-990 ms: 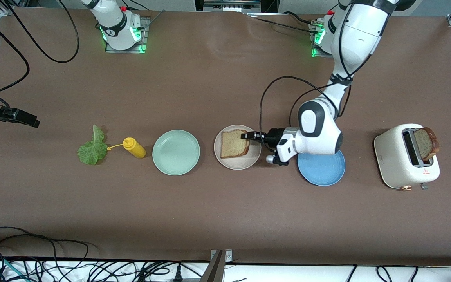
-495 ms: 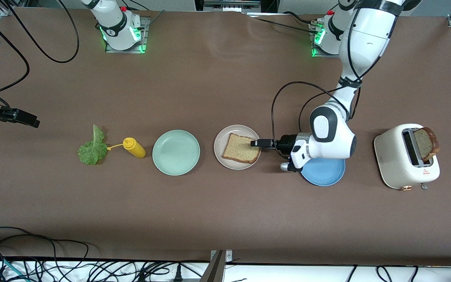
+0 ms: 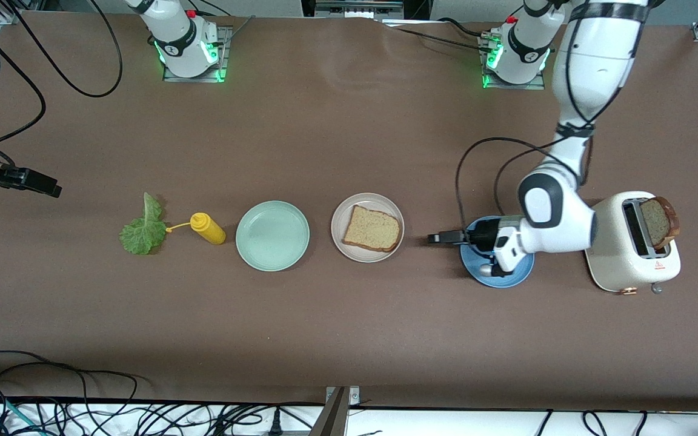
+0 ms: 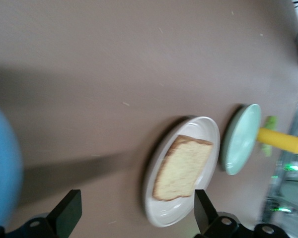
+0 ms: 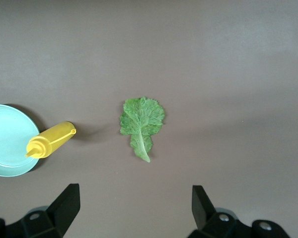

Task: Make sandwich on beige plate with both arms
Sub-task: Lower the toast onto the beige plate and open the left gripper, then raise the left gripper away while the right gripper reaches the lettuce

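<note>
One slice of bread [image 3: 372,229] lies flat on the beige plate [image 3: 343,212]; the lettuce leaf [image 3: 142,231] lies on the surface beside the mustard bottle [image 3: 208,228]. Left gripper [image 3: 446,237] is held over the surface between beige and blue plate [image 3: 498,278], jaws open and empty. Right gripper [image 5: 134,208] waits above the leaf, jaws open (nothing held).

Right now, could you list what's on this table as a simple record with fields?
beige plate: holds one bread slice
lettuce: on table, beside mustard bottle
green plate: bare
toaster: second slice sticking out
left gripper: open, between beige plate and blue plate
right gripper: open, over lettuce, waiting
</note>
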Tool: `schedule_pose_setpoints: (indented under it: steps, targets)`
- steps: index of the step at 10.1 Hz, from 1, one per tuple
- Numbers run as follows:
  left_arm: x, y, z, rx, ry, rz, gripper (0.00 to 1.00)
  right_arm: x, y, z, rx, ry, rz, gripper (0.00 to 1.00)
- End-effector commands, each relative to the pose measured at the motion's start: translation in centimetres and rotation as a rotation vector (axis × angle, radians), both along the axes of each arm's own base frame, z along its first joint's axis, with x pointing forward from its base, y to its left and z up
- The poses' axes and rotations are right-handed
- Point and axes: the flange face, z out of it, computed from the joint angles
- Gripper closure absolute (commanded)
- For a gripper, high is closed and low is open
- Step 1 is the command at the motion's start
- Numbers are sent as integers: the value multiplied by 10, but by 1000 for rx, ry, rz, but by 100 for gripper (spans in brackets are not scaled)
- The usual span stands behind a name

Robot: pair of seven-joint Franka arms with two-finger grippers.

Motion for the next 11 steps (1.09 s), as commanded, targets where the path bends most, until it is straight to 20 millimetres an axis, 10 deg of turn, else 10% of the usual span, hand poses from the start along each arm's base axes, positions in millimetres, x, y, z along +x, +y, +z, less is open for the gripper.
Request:
schedule_pose_setpoints:
  steps: [1,3,7,11]
  targets:
    - [-2,83,114,235,-160,-138,0,-4,-2,4,21,-6,2,0]
    - [-15,150,192,349,-237,-155,0,5,-2,-18,19,23,2,0]
    - [-77,193,315,593,-287,-285,0,33,-2,-111,11,123,8,0]
    - [-124,238,377,708,-186,-273,0,51,0,-235,10,200,12,0]
